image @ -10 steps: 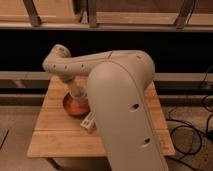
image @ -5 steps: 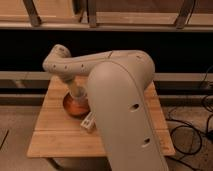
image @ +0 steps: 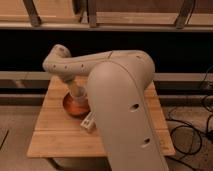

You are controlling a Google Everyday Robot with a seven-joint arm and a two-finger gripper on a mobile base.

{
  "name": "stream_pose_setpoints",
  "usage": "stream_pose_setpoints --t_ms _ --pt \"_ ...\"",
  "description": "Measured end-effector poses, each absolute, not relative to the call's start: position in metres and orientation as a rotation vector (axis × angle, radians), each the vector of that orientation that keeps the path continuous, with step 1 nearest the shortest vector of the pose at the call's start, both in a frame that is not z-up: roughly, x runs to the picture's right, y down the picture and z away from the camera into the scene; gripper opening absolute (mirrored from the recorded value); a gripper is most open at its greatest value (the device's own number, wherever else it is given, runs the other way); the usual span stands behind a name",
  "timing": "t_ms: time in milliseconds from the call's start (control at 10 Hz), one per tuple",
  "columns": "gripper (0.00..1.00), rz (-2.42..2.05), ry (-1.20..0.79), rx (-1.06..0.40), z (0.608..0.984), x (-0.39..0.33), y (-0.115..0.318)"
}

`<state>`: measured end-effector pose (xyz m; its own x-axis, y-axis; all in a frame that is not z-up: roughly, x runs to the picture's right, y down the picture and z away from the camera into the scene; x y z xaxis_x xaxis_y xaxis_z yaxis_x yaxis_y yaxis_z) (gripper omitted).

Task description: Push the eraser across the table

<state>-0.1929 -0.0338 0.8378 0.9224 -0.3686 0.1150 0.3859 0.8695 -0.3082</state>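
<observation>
Camera view: tool (image: 89, 120) well above the worktop (image: 55, 135), over an orange bowl (image: 74, 106), largely masked by the bulky arm (image: 120, 100); wide or narrow, cannot tell. White eraser to be made out, just in front of the bowl. Seemingly push not yet begun, crossing left to do

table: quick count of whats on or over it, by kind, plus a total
orange bowl: 1
gripper, well above the table, over the bowl: 1
eraser: 1
cup, in the bowl: 1
total: 4
</observation>
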Motion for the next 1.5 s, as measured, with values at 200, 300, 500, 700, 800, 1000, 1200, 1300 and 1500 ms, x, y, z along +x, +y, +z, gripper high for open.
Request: stream_pose_setpoints --t_ms 200,300,500,700,800,1000,1200,1300,1500 --pt "0.8 -0.395 -0.053 -0.333 0.838 -0.193 -0.034" --pt "0.78 -0.395 -0.053 -0.333 0.838 -0.193 -0.034" --pt "0.6 -0.395 -0.053 -0.333 0.838 -0.193 -0.034" --pt "0.4 -0.409 -0.042 -0.331 0.84 -0.188 -0.036" --pt "0.29 -0.418 -0.003 -0.331 0.843 -0.171 -0.041" --pt "0.09 -0.414 0.065 -0.33 0.846 -0.135 -0.049" --pt "0.0 -0.38 0.131 -0.346 0.85 -0.095 -0.047" --pt "0.0 -0.366 0.155 -0.354 0.852 -0.08 -0.043" --pt "0.0 -0.312 0.178 -0.387 0.86 -0.057 -0.022"
